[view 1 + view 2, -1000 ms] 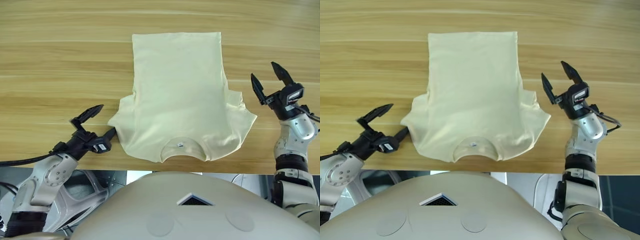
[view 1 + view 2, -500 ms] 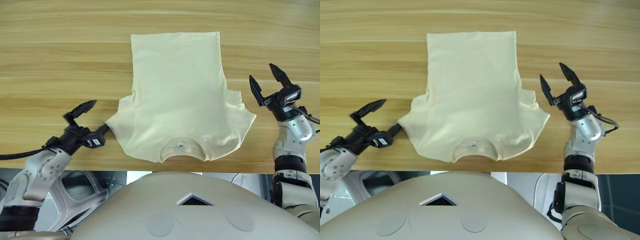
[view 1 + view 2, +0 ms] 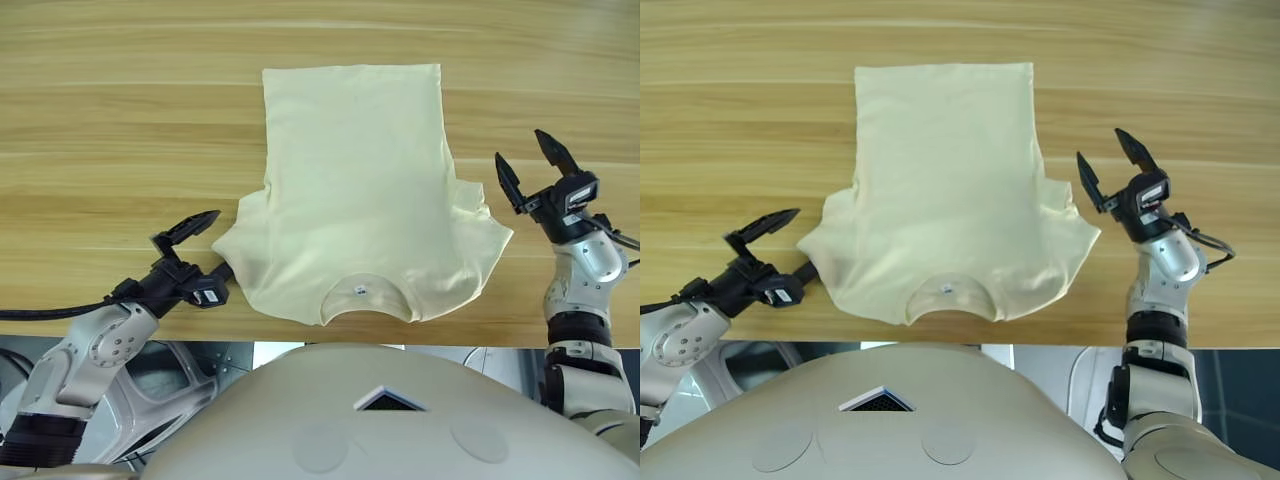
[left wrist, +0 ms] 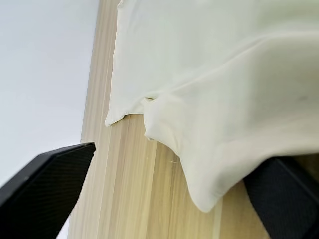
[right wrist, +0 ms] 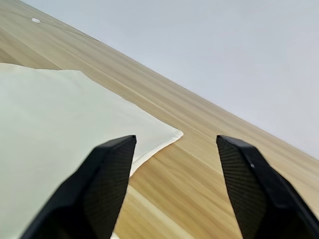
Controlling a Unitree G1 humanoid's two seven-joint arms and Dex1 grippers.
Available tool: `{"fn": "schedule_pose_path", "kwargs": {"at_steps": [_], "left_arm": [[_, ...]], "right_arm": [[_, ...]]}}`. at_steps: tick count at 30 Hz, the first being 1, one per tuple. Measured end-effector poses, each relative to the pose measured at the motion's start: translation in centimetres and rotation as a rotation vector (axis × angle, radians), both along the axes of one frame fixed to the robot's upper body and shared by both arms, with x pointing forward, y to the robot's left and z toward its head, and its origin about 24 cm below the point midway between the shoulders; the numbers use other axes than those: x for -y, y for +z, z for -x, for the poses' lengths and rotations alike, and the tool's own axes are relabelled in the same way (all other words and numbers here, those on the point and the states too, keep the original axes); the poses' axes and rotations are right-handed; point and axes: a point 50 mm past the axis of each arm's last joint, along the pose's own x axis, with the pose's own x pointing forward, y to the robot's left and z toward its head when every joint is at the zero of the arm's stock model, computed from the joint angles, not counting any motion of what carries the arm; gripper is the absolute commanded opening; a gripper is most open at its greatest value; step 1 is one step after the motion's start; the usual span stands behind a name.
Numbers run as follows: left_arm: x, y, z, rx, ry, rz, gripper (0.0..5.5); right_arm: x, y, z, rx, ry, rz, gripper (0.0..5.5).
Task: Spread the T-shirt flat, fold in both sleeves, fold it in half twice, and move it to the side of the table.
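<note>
On the wooden table, near its front edge, a pale yellow T-shirt lies with the collar toward the robot and the straight hem at the far end. The body forms a narrow panel; both short sleeves jut out, slightly rumpled, on either side of the shoulders. The left gripper is at table level beside the left sleeve, jaws spread wide; in the left wrist view the sleeve's edge overlaps one black finger while the other finger stands apart from the cloth. The right gripper is just beside the right sleeve, fingers parted and holding nothing.
</note>
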Motion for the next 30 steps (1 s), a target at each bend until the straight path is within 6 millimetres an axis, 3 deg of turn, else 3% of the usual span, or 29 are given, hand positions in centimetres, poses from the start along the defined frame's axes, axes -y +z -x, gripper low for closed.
{"fn": "schedule_pose_path", "kwargs": {"at_steps": [6, 8, 20, 30], "left_arm": [[-0.6, -0.7, -0.6, -0.008, 0.023, -0.01, 3.62], [-1.0, -0.9, -0.9, -0.002, 0.047, -0.034, 3.58], [-0.9, -1.9, -0.8, -0.041, 0.045, -0.043, 0.99], [-0.9, -1.4, -1.1, -0.032, 0.012, -0.062, 0.17]], "right_arm": [[0.0, -0.1, 0.2, -0.004, -0.002, 0.0, 2.97], [0.0, -0.1, 0.2, -0.006, -0.004, 0.0, 2.97], [0.0, -0.3, 0.3, -0.01, -0.006, -0.003, 2.97], [0.2, -0.5, 0.8, -0.02, -0.018, -0.005, 2.97]]}}
